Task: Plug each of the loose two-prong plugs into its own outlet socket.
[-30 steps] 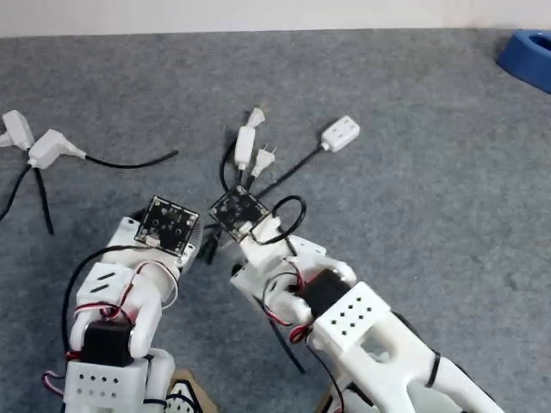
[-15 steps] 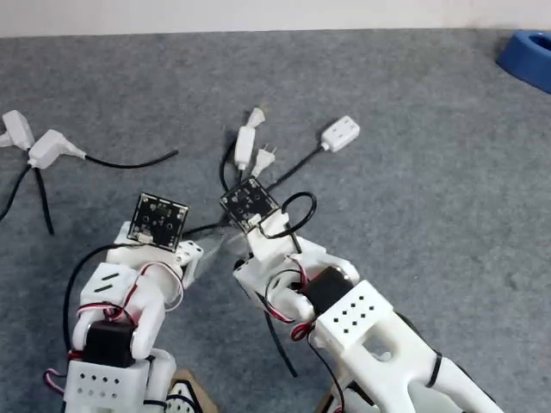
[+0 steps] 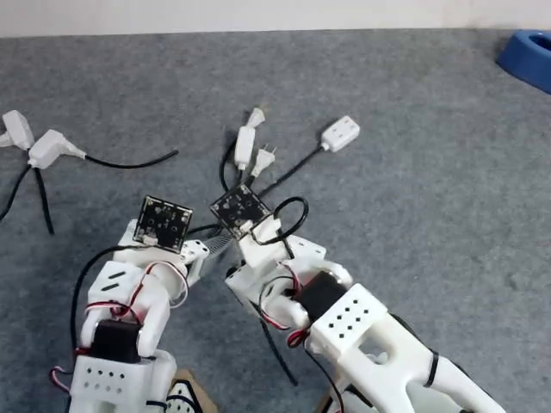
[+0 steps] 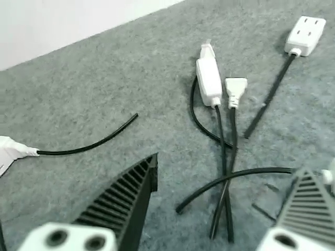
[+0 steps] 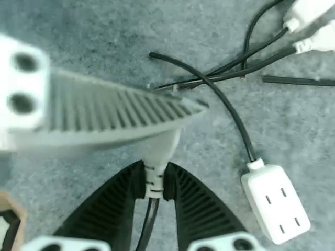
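Observation:
My right gripper is shut on a white plug, whose black cable runs back between the fingers. One ridged finger of the left gripper crosses just in front of it and hides the plug's front. My left gripper is open, low over black cables. Beyond it lie a long white plug, a small two-prong plug and a white outlet socket. Both wrists sit close together in the high view.
Two more white plugs with black cables lie at the far left. A cut black cable end points toward the middle. A blue container sits at the back right. The grey carpet to the right is open.
The right wrist pushed toward the loose plugs, then came back. The left wrist shifted slightly, and its fingers now show spread beside the right gripper.

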`<state>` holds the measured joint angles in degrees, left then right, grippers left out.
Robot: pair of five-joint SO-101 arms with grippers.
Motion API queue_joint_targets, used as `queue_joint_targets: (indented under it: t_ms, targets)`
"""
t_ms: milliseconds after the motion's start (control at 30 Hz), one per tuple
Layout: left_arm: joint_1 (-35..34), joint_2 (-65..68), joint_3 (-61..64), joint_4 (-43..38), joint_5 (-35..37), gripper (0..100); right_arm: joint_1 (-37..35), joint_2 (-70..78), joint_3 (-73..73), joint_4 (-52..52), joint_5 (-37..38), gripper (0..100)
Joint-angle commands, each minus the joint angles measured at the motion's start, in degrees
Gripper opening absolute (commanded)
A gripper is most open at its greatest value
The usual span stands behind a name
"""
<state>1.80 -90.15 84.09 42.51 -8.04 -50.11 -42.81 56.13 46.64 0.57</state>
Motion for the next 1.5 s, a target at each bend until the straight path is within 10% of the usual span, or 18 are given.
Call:
queue_joint_targets:
  t_ms: [0,1467]
  targets:
    - [-1.3,-0.3,2.8,-3.2,-1.2,37,0.1,-0.8,-2.2,2.2,0.4,0.6]
    - [-0.9,-0.5,4.7,-3.0,-2.6,37,4.0,-0.3,-18.4,13.2,2.0,0.6]
